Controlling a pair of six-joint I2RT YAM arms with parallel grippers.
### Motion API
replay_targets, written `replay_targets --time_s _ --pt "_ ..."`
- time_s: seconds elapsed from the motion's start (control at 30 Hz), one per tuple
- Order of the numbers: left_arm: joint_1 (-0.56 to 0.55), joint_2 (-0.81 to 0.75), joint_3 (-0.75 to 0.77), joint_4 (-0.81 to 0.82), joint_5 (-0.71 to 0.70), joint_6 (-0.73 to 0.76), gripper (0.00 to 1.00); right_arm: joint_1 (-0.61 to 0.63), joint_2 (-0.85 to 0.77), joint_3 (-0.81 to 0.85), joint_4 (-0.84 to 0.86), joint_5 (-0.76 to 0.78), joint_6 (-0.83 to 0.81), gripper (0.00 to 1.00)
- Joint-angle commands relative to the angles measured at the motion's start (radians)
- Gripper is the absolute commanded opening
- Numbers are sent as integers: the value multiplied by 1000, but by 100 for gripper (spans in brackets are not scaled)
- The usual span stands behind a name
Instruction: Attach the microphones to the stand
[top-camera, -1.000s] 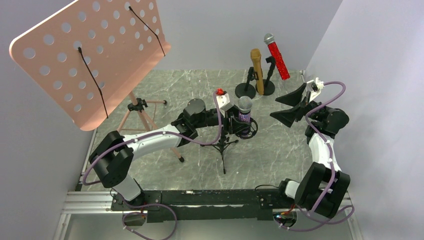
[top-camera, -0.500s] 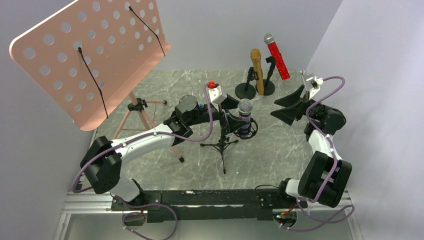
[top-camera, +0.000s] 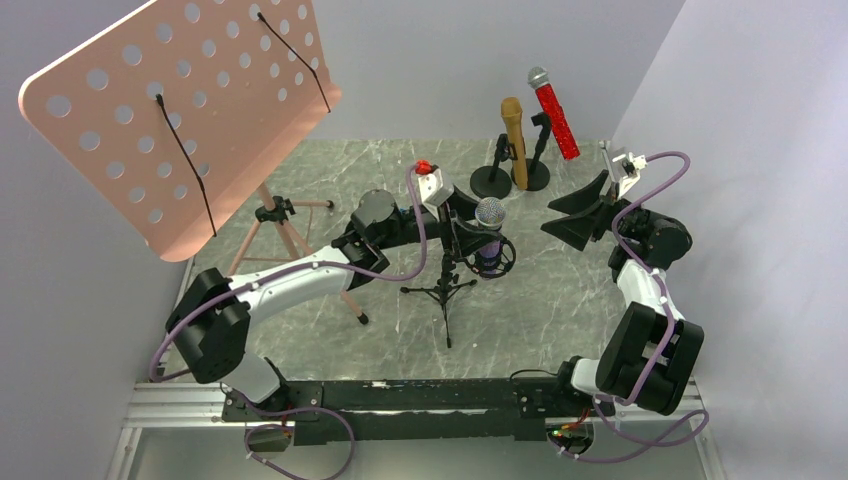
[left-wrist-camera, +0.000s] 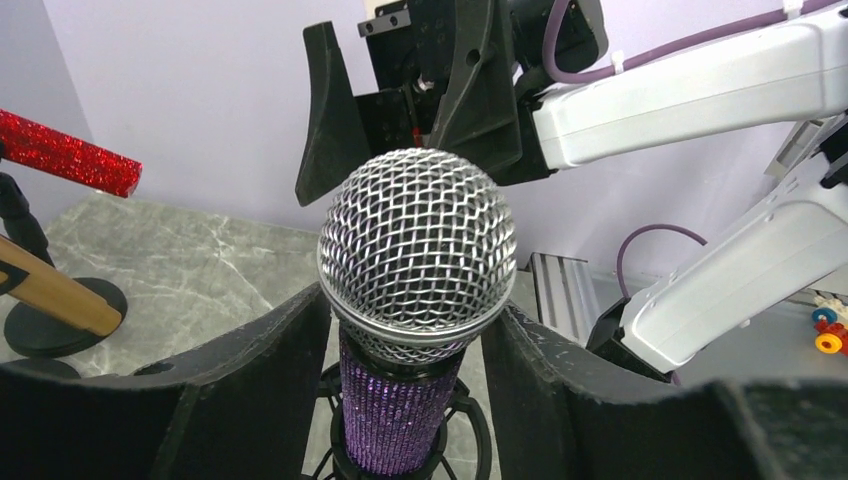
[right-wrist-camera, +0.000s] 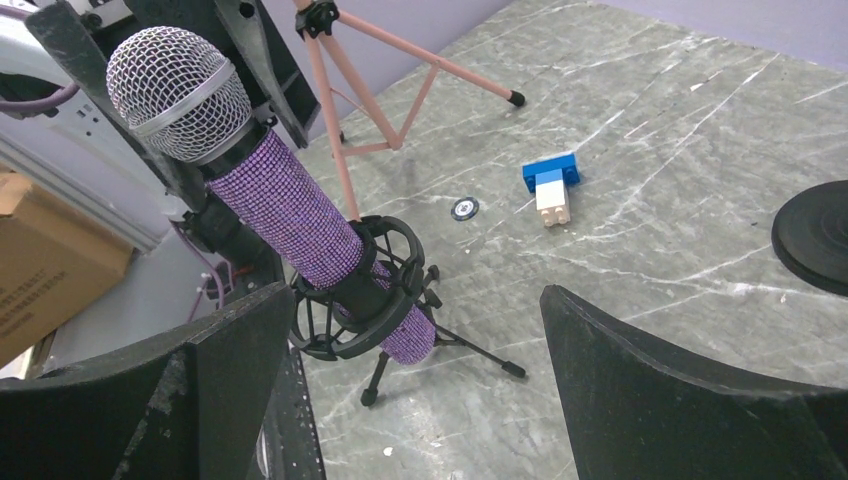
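The purple glitter microphone (top-camera: 489, 243) with its silver grille (left-wrist-camera: 415, 250) stands tilted in the black shock mount of a small tripod stand (top-camera: 447, 290), also seen in the right wrist view (right-wrist-camera: 290, 215). My left gripper (top-camera: 476, 230) straddles it just under the grille, open, with slim gaps between its fingers (left-wrist-camera: 250, 390) and the purple body. The gold microphone (top-camera: 514, 140) and the red glitter microphone (top-camera: 555, 120) sit clipped on round-base stands (top-camera: 490, 182) at the back. My right gripper (top-camera: 578, 213) hovers wide open, right of the purple microphone, holding nothing.
A pink perforated music stand (top-camera: 180, 120) on a tripod (top-camera: 300, 240) fills the left. A blue-and-white block (right-wrist-camera: 550, 185) and a small round disc (right-wrist-camera: 463, 208) lie on the marble floor. Walls close in at the back and right.
The left gripper is closing on the purple microphone and the left arm has risen slightly. The microphone stays in the mount. The right arm barely shifted.
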Motion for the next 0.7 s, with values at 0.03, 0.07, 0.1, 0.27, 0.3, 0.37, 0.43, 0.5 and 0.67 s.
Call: replay_targets --time_s 0.03,0.07,0.1,0.27,0.3,0.37,0.43,0.5,0.67 --pt "2 23 10 20 21 16 60 -4 -12 10 224 -35 8 100" --pt "3 23 9 13 21 22 61 -4 -12 10 224 -35 8 100" --pt "3 24 8 7 22 28 61 -5 -12 10 225 -35 8 100" --pt "3 30 0 13 40 39 12 -4 -10 10 225 -35 8 100" --pt "3 32 -5 21 42 40 6 -3 -11 10 223 -35 8 100" --pt "2 37 -7 22 47 46 0 -4 -9 10 225 -35 8 100" --pt "3 45 -12 8 55 53 0 -5 -10 10 224 -35 8 100" --pt "3 52 -28 15 65 53 0 -4 -9 10 224 -35 8 100" --pt "2 60 -83 33 83 42 0 -3 -8 10 224 -35 8 100"
